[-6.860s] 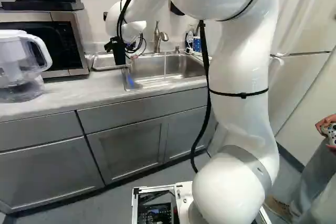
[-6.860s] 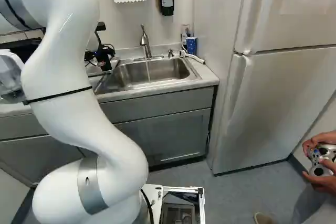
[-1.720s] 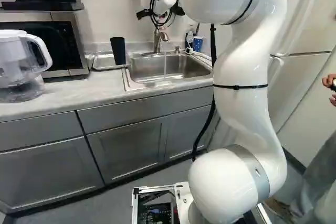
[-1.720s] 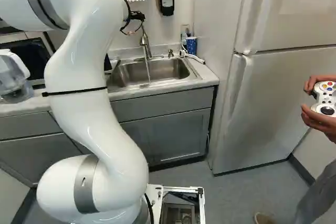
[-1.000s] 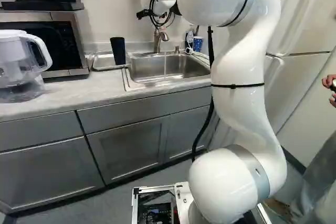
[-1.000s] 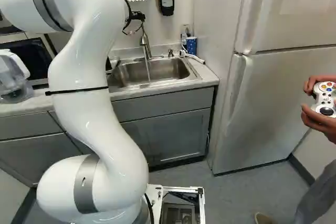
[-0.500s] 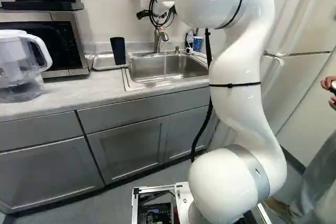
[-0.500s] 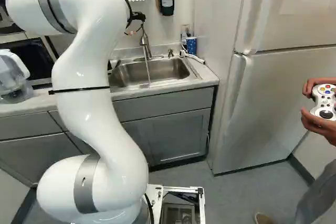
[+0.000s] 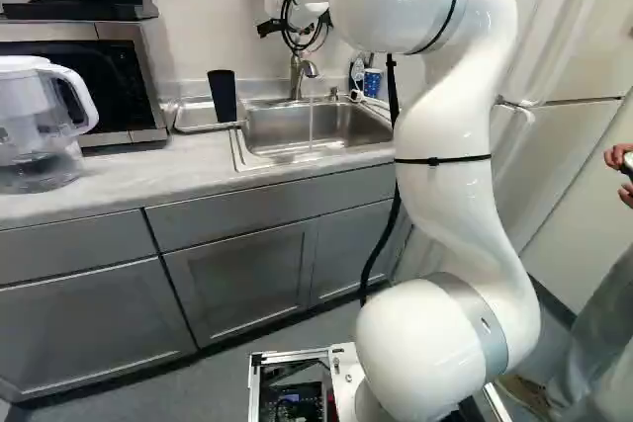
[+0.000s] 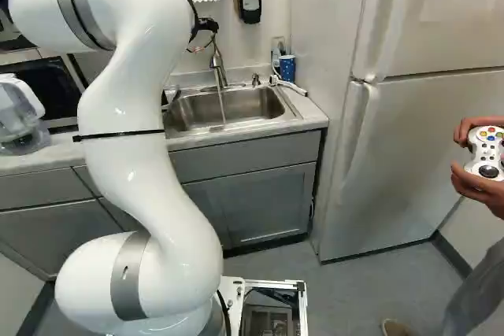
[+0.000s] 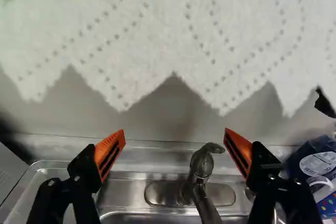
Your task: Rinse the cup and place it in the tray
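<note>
Pale counter (image 9: pixel 134 173) runs across the left base view above grey cabinets (image 9: pixel 237 279), with a clear pitcher (image 9: pixel 35 130) at its left end beside the microwave (image 9: pixel 124 71). The black cup (image 9: pixel 222 96) stands upright in the metal tray (image 9: pixel 193 119), just left of the sink (image 9: pixel 346 127) in that same view. I can see a thin stream of water (image 10: pixel 222 108) dropping from the faucet (image 10: pixel 216 59) into the basin. Behind the faucet, near the corner, there's a blue patterned cup (image 10: pixel 287 68), and the big white fridge (image 10: pixel 417 155) fills the right of the right base view. The white arm (image 9: pixel 450 205) rises right of the middle in the left base view and reaches over toward the wall. Its end effector (image 9: pixel 269 27) has its two orange-padded fingers spread wide, with nothing gripped. The wrist view shows a paper towel (image 11: pixel 168 30) with a zigzag edge hanging ahead of them, and the faucet's body shows between and beyond the fingertips, apart from both.
</note>
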Motion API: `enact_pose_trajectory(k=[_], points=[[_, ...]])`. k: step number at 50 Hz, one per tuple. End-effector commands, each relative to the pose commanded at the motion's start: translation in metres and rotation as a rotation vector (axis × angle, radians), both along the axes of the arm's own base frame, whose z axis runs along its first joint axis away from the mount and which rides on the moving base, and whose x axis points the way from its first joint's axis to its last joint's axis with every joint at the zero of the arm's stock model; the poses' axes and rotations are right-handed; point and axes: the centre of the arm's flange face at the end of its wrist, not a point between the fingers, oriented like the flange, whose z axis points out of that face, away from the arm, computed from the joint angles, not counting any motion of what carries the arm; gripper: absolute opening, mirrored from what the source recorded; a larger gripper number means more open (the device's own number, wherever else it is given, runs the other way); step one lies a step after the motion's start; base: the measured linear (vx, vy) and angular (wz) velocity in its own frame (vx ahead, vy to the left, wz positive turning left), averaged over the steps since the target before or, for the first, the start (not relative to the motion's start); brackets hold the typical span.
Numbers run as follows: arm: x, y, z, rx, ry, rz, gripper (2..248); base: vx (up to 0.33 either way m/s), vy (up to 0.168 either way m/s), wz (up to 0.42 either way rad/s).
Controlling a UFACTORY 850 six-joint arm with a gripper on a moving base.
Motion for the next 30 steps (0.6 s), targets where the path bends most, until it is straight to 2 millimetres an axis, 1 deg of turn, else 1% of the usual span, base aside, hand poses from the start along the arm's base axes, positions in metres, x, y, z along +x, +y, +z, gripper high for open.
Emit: enact_pose_trajectory(k=[30], points=[[-0.0007, -0.0001, -0.0023, -0.006, 0.027, 0.000, 247, 0.000, 0.000, 0.000]])
